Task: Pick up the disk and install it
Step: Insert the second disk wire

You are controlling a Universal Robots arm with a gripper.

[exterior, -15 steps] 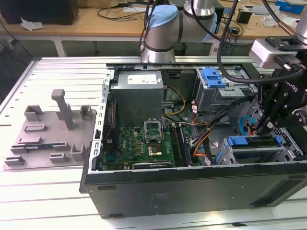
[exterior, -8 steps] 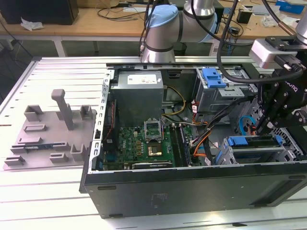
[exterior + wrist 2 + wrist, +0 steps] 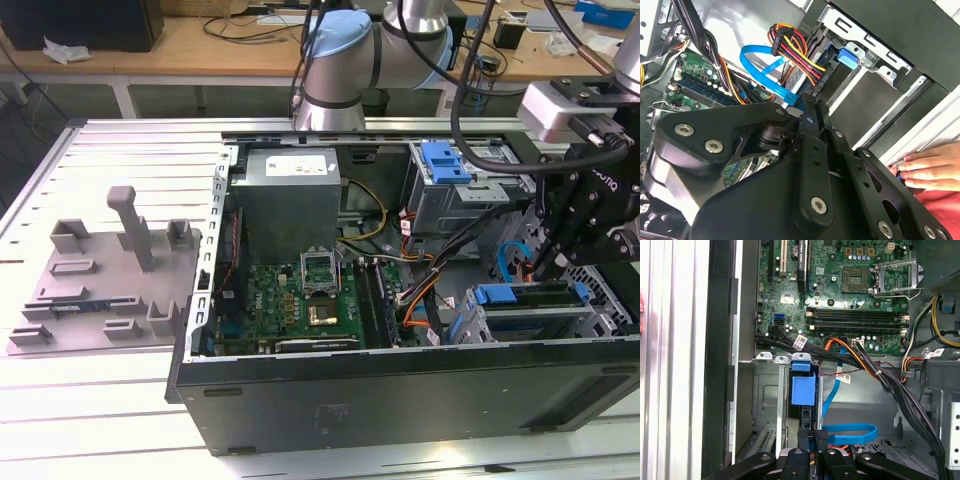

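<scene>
Disk: the flat silver hard drive in its blue plastic carrier rail (image 3: 803, 387) stands on edge in a slot of the grey sheet-metal drive cage (image 3: 765, 390). That's at the exterior view's right end of the open black computer case (image 3: 400, 400), which lies on the slatted aluminium counter (image 3: 100, 420). In the exterior view the blue rail looks about level with the cage top, so I'd call it mostly seated. Can't confirm it has latched from here.

The black gripper (image 3: 811, 432) sits directly over the disk's upper edge. Its fingers are drawn nearly together, most likely with a thin edge between them, so it reads as acting as a clamp, not just a pusher. Whether the tips actually touch the rail is hard to tell in the first wrist view.

To do this seating well:
- Push straight along the slot axis, centred on the rail. Off-centre load will probably rack the carrier in its guides.
- Keep the force low and back off at any hard stop short of flush.
- The flat blue data cable (image 3: 850, 432) loops just beside the bay, so keep it out from under the drive.
- A person's hand (image 3: 930, 167) is by the slatted counter near the arm. I'd want it clear.
</scene>
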